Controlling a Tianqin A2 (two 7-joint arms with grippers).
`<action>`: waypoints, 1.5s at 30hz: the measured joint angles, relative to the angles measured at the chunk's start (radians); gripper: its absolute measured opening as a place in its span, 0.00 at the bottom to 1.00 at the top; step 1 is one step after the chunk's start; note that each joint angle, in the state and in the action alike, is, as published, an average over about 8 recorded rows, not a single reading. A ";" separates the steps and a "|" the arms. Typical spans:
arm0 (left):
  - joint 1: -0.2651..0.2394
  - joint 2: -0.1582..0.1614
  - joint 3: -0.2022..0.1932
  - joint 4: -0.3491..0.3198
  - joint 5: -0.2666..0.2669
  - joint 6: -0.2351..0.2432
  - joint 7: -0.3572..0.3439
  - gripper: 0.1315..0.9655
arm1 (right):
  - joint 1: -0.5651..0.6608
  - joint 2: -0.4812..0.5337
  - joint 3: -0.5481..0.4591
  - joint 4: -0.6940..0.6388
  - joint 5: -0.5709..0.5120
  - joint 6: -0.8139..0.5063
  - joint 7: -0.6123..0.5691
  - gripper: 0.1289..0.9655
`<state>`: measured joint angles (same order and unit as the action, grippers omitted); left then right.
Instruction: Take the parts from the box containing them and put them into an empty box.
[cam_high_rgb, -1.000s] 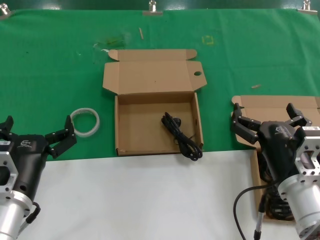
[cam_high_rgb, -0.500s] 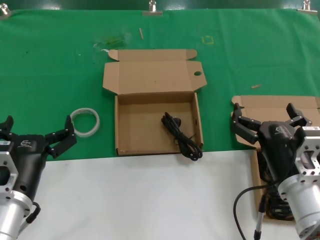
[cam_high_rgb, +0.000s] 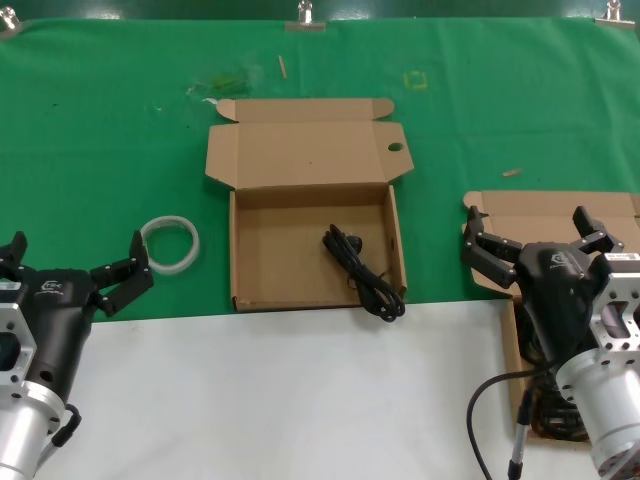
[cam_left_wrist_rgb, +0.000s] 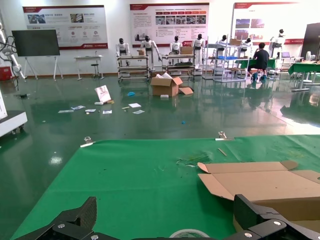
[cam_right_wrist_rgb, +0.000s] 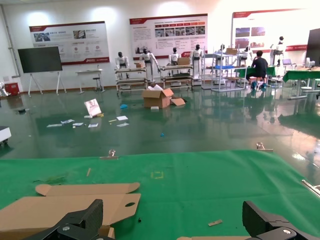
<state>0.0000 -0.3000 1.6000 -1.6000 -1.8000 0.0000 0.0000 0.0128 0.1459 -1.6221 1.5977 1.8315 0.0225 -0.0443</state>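
The carton with the round-holed flap (cam_high_rgb: 308, 158) lies open at the table's middle, with one black power cord (cam_high_rgb: 362, 272) in its right half. The plain-lidded carton (cam_high_rgb: 545, 208) lies at the right, mostly hidden behind my right arm; a bundle of black cords (cam_high_rgb: 545, 412) shows in it beside the wrist. My right gripper (cam_high_rgb: 530, 232) is open and empty above that carton. My left gripper (cam_high_rgb: 75, 258) is open and empty at the left, near the white ring. The holed carton's lid also shows in the left wrist view (cam_left_wrist_rgb: 260, 182) and the right wrist view (cam_right_wrist_rgb: 60, 207).
A white ring (cam_high_rgb: 170, 243) lies on the green cloth (cam_high_rgb: 100, 150) left of the holed carton. White table surface (cam_high_rgb: 300, 400) runs along the front. Small scraps lie on the cloth at the back. A cable hangs from my right wrist.
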 joint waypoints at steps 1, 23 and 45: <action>0.000 0.000 0.000 0.000 0.000 0.000 0.000 1.00 | 0.000 0.000 0.000 0.000 0.000 0.000 0.000 1.00; 0.000 0.000 0.000 0.000 0.000 0.000 0.000 1.00 | 0.000 0.000 0.000 0.000 0.000 0.000 0.000 1.00; 0.000 0.000 0.000 0.000 0.000 0.000 0.000 1.00 | 0.000 0.000 0.000 0.000 0.000 0.000 0.000 1.00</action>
<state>0.0000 -0.3000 1.6000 -1.6000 -1.8000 0.0000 0.0000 0.0128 0.1459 -1.6221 1.5976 1.8315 0.0225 -0.0444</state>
